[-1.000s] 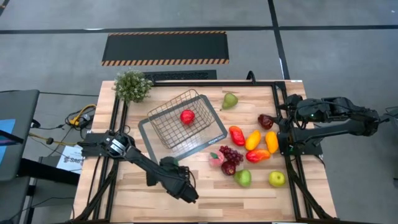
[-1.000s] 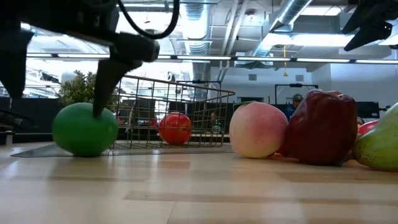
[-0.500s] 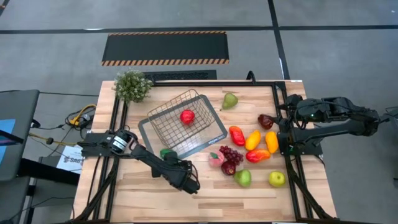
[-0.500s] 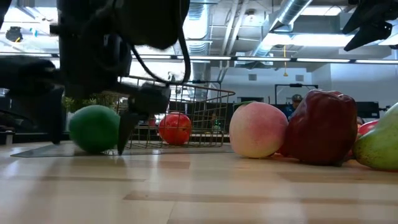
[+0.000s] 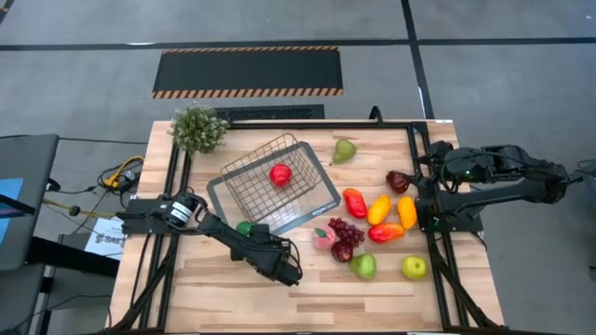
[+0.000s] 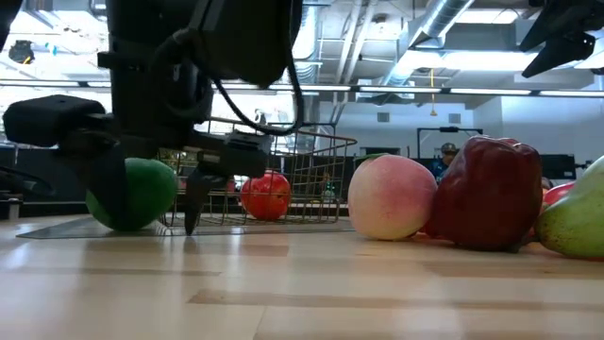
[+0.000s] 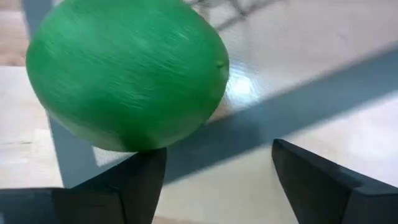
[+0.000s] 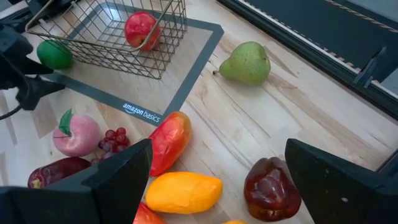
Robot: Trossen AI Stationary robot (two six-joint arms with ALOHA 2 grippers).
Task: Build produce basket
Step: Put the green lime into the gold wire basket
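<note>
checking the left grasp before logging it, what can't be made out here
- High view: most of the green fruit hidden under the left arm.
- Low view: left gripper fingers overlap the fruit; contact unclear.
- Left wrist view: fruit cut off by the frame edge; the basket barely shows.

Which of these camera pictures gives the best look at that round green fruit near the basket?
The left wrist view: the green fruit fills the upper left of the picture, just ahead of the left gripper. The high view shows only a small green dot on the grey tray. The low view has it half hidden; the right wrist view shows it tiny.
</note>
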